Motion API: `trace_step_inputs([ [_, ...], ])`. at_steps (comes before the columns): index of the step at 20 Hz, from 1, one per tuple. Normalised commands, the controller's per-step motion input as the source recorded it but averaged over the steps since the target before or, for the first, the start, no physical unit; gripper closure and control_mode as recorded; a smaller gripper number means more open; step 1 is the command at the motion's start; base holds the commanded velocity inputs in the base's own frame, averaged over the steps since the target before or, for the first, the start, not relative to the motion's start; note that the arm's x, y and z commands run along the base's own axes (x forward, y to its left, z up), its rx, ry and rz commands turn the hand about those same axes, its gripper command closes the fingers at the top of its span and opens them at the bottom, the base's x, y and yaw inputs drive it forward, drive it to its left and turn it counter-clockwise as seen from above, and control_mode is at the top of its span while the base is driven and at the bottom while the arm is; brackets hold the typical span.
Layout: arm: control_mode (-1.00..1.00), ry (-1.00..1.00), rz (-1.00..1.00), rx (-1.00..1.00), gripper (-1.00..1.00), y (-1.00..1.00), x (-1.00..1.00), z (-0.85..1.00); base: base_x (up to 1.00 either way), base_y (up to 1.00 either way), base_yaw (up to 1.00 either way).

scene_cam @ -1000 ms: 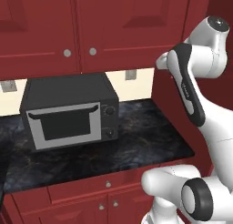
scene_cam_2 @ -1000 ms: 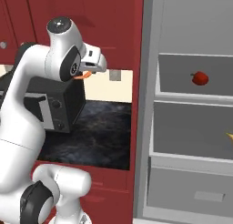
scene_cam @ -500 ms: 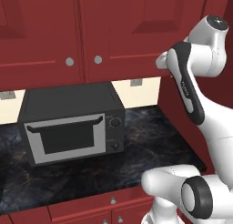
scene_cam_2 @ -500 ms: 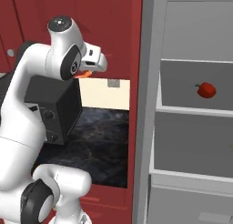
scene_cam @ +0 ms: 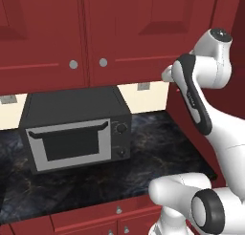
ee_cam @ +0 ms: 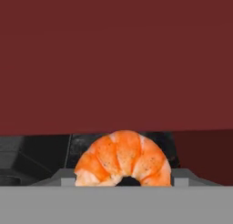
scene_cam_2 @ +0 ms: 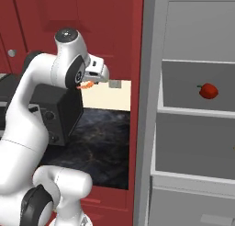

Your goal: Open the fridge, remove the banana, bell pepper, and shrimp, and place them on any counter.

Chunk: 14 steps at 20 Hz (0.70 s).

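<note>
Above counter (scene_cam_2: 103,138) edge, end effector (scene_cam_2: 87,86) gripping shrimp (ee_cam: 123,159)

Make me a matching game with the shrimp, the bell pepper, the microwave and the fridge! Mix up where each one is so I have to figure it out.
Things:
1. shrimp
2. bell pepper
3. microwave
4. fridge

Places or states:
A. sitting on the black counter
B. standing open, its shelves on show
C. held in the pincer
D. lying on a shelf inside the fridge

Pairs: 1-C, 2-D, 3-A, 4-B
</note>
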Motion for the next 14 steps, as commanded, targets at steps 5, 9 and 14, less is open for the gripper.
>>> trace_step_inputs([
  [5,-1.0,0.08,0.0,0.0,1.0,0.0,0.17,-0.61,0.0,0.0,0.0],
  [9,-1.0,0.1,0.0,-0.02,1.0,0.0,0.19,-0.93,0.0,0.0,0.0],
  [14,-1.0,0.09,0.0,-0.08,1.0,0.01,0.2,-1.0,0.0,0.0,0.0],
])
